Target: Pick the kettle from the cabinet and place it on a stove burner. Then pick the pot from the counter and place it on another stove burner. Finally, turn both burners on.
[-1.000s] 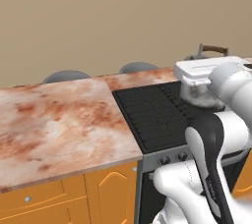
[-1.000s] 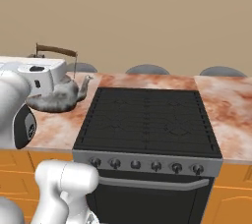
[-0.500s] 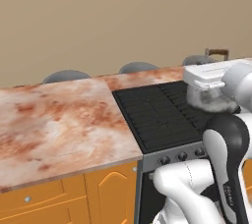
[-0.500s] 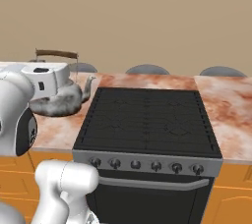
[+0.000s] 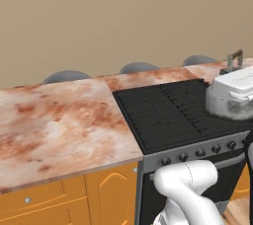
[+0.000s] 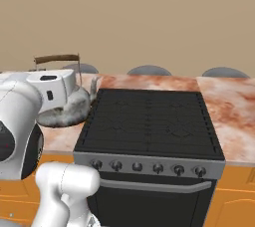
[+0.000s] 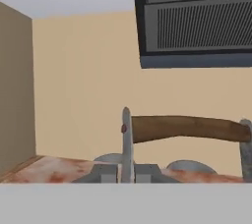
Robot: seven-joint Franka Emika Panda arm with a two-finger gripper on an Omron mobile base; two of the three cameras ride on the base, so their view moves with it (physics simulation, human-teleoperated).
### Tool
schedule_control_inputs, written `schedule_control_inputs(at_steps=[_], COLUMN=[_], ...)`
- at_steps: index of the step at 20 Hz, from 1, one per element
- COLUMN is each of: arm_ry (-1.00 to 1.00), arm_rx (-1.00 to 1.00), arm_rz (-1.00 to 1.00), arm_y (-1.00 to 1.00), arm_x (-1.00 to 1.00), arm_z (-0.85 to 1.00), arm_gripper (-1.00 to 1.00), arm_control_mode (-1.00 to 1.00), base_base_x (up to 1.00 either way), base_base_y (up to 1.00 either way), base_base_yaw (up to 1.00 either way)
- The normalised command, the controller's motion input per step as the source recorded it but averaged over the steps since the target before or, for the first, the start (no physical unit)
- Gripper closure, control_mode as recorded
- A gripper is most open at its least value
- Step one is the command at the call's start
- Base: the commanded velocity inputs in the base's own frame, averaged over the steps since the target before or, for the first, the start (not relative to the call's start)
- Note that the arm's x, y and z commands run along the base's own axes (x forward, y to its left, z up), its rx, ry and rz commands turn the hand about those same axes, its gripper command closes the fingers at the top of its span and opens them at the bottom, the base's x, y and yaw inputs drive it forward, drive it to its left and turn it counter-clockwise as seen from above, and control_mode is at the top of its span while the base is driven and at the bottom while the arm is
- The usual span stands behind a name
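My gripper (image 7: 124,171) is shut on one upright post of the kettle's loop handle (image 7: 187,127). The silver-grey kettle (image 6: 67,109) hangs just off the left edge of the black stove (image 6: 149,121) in the right base view. My white hand (image 6: 55,87) covers its top. In the left base view the kettle (image 5: 225,106) shows at the right edge, over the stove's (image 5: 173,110) right side, beneath my hand (image 5: 238,82). The black grid grates over the burners (image 6: 177,124) are bare. The pot is out of view.
A marbled reddish-brown counter (image 5: 54,125) runs left of the stove, with more of it on the right (image 6: 231,106). A steel knob strip (image 6: 147,167) lines the stove front. A dark range hood (image 7: 197,21) hangs above. Grey rounded chair backs (image 6: 149,70) rise behind the counter.
The kettle has come down with my hand and moved to the right, closer to the stove top. The gripper stays shut on the handle. The stove and counter have not shifted.
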Motion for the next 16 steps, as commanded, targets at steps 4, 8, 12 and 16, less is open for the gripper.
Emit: schedule_control_inputs(at_steps=[4,8,12,16], arm_ry=[-0.28,-0.17,-0.1,-0.01], arm_rx=[0.01,0.01,0.0,0.0], arm_rz=[0.11,0.08,0.08,0.03], arm_y=[-0.2,-0.32,-0.3,-0.27], arm_x=[-0.34,-0.23,-0.13,-0.13], arm_z=[-0.56,-0.58,-0.59,-0.57], arm_gripper=[1.0,1.0,1.0,1.0], arm_control_mode=[-1.0,-1.0,-1.0,-1.0], base_base_x=[0.0,0.0,0.0,0.0], base_base_y=[0.0,0.0,0.0,0.0], base_base_yaw=[0.0,0.0,0.0,0.0])
